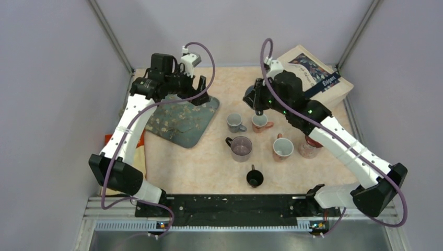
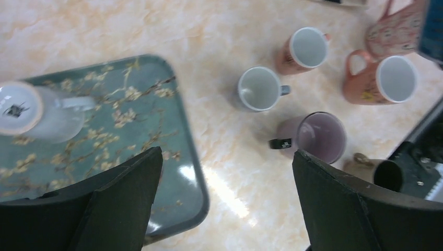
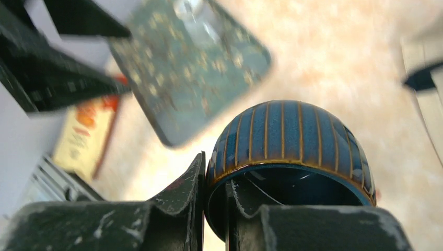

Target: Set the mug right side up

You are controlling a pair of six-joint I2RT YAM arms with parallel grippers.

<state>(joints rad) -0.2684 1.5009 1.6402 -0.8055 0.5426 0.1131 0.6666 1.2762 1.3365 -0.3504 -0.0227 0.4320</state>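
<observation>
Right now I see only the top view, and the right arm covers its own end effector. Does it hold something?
Observer: Yes. The right end effector is shut on the rim of a blue mug, with one finger inside and one outside.
Operator: Is the left one free?
Observer: The left end effector is open, with nothing between its fingers.
Operator: What is below it on the tray?
Observer: A white mug is on the tray, its base toward the camera. It is upside down or on its side; I cannot tell which.
</observation>
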